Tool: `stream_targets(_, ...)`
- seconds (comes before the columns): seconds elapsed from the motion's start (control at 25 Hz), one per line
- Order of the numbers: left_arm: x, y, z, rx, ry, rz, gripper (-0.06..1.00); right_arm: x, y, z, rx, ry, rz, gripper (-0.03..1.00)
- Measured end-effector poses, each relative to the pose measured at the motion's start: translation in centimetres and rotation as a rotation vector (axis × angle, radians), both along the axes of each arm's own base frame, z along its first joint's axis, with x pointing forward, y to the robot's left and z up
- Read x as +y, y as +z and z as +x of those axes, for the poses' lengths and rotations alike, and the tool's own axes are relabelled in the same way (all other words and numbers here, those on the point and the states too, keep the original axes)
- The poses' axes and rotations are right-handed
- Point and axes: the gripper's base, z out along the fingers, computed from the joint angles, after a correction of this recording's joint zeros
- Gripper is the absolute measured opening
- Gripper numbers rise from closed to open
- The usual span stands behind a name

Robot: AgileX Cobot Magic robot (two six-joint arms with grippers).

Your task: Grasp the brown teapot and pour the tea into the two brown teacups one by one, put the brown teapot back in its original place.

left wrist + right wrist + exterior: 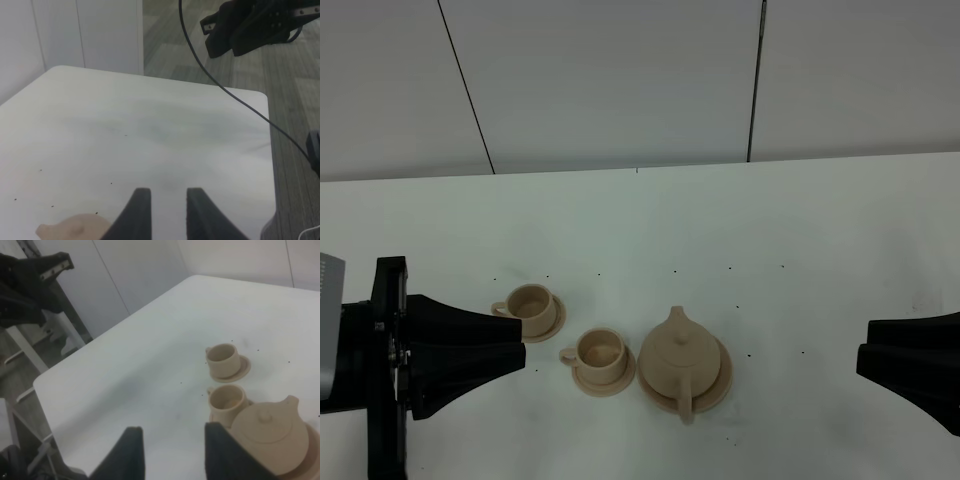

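A white table stands below pale wall panels. The right gripper is cut off at the overhead view's edge. A tan scrap beside the left gripper is too cropped to name. The teapot sits on its large saucer, just beside the nearer teacup; the farther teacup is beyond. Both arms point inward from the table's sides, jaws apart and empty.

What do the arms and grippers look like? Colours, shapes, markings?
Matte black wedge-shaped housings on left arm and right arm. Two plain black tapered fingers on left gripper and right gripper. No markings visible. Thin black cable crosses the left wrist view.
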Motion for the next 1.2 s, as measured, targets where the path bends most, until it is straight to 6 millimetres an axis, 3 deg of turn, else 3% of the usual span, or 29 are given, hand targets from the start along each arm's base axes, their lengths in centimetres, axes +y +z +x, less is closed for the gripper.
stream_targets(1.2, -0.05, 0.45, 0.19, 0.014, 0.034, -0.050, 0.24, -0.01, 0.11, 0.06, 0.005, -0.009, 0.017, 0.29)
